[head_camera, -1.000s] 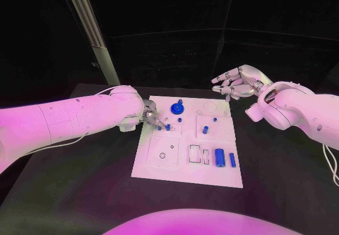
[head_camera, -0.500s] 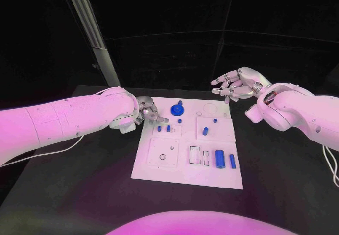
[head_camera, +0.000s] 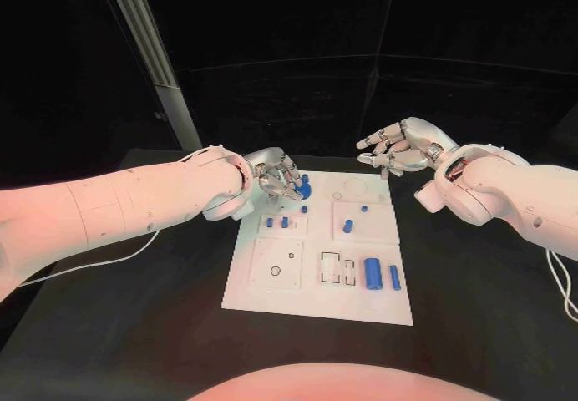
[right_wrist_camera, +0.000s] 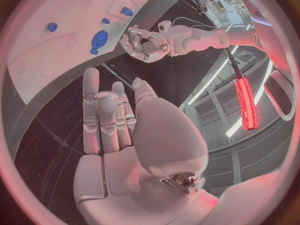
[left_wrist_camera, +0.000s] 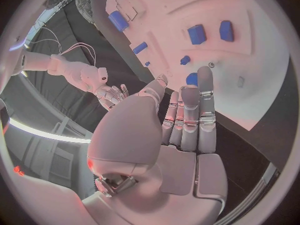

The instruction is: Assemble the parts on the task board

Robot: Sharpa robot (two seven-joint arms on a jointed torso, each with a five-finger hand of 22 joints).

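Observation:
The white task board lies in the middle of the black table. A round blue part stands near its far edge, two small blue pegs stand side by side nearer, and two blue cylinders lie at the near right. My left hand hovers over the board's far left corner, fingers apart and holding nothing; its straight fingers point toward the board. My right hand hangs raised beyond the far right corner with nothing in it, fingers extended.
More small blue pegs stand in the board's right half, and rectangular slots sit near the cylinders. A pale post rises behind the table at the far left. Black tabletop surrounds the board.
My left hand has lifted off the board's left side and moved toward the far edge, uncovering the two small pegs. The right hand has barely moved.

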